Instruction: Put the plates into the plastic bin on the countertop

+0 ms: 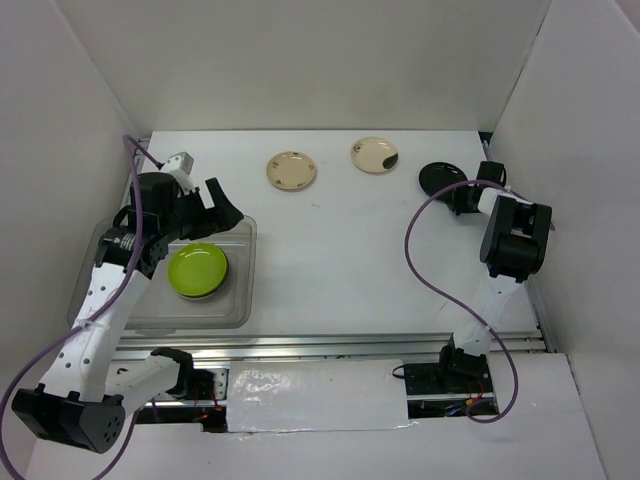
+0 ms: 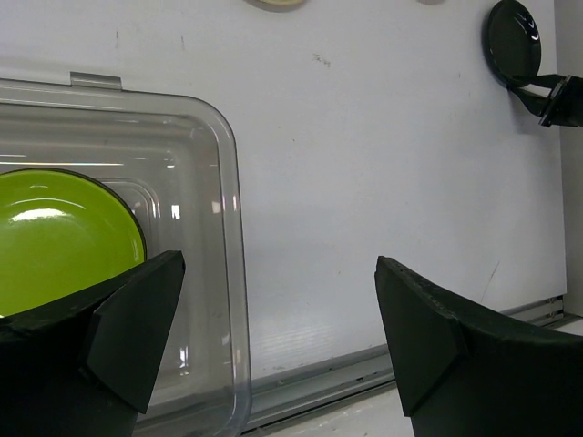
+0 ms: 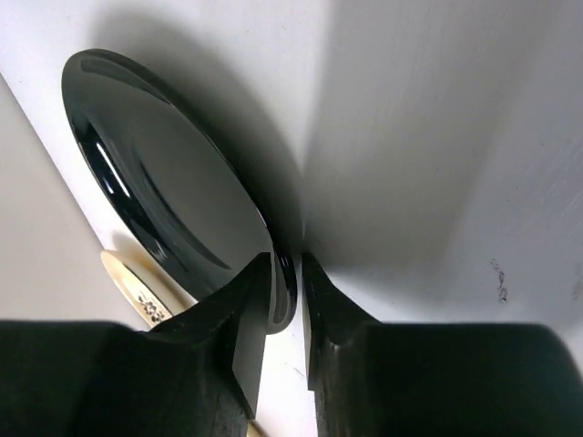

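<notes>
The clear plastic bin (image 1: 249,268) sits at the near left of the white countertop (image 1: 340,260). A lime green plate (image 1: 197,270) lies inside it, with a darker edge showing beneath. My left gripper (image 1: 220,208) is open and empty, above the bin's right rim (image 2: 233,228), and the green plate (image 2: 55,237) is to its left. My right gripper (image 1: 460,196) is shut on the rim of the glossy black plate (image 1: 437,177) at the far right. The black plate (image 3: 164,182) looks tilted off the table between the fingers (image 3: 246,309). Two cream plates (image 1: 291,171) (image 1: 374,154) lie at the back.
White walls close in the table on the left, back and right. A metal rail (image 1: 330,345) runs along the near edge. The right arm's cable (image 1: 415,250) loops over the table's right half. A cream plate's edge (image 3: 137,287) shows behind the black plate.
</notes>
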`<state>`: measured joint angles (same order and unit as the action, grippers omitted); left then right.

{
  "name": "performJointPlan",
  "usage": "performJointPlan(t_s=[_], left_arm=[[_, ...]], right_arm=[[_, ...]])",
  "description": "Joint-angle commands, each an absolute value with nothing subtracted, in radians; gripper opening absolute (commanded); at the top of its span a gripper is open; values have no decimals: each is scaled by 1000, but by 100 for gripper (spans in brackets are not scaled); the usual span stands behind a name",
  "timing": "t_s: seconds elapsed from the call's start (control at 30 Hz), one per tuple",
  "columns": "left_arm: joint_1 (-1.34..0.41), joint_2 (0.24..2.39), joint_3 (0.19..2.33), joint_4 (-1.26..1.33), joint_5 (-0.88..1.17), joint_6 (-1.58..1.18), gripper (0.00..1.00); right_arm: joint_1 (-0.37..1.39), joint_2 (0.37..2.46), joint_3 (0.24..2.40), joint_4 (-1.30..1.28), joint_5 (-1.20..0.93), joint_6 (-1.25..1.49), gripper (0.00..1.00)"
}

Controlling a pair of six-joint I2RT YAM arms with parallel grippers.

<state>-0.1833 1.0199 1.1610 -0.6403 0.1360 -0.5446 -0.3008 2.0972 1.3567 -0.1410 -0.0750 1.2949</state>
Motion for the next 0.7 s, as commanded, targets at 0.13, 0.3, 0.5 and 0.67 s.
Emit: performJointPlan(t_s=[0.13, 0.3, 0.5, 0.67], left_arm=[[-153, 1026, 1215, -620, 164, -505, 99], [-143, 1034, 1216, -609, 196, -506, 99], [-182, 1120, 1268, -491, 319, -543, 99], [-239, 1325, 1393, -364, 515, -575, 99]], right_arm=[[-298, 2123, 1396, -224, -81, 1258, 6], [-290, 2050, 1350, -167, -94, 1224, 0], [-216, 1723, 1273, -221, 23, 983, 0], [-81, 1543, 1188, -275, -38, 760, 0]])
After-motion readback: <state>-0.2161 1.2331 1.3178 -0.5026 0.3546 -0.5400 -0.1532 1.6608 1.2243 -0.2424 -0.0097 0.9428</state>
